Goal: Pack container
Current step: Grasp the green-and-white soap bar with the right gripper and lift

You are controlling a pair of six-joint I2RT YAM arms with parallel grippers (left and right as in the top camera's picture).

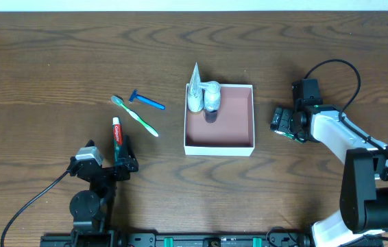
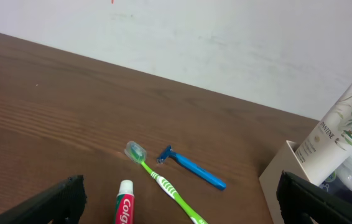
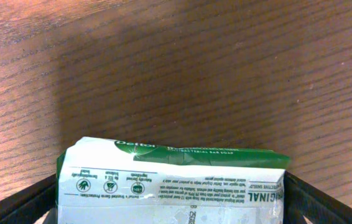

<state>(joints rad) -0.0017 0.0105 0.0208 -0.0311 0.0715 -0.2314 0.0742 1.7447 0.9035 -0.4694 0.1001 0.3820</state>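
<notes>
Soap carton (image 3: 173,180) sits crosswise in the still open right gripper (image 1: 280,122), long axis spanning the jaws; the container (image 1: 234,120) lies just ahead of them, far nearer than to the left gripper (image 1: 120,167), jaws spread wide.

Wooden table (image 1: 57,62), container (image 1: 232,120), toothbrush (image 1: 136,116), razor (image 1: 147,101), toothpaste tube (image 1: 117,136)
</notes>
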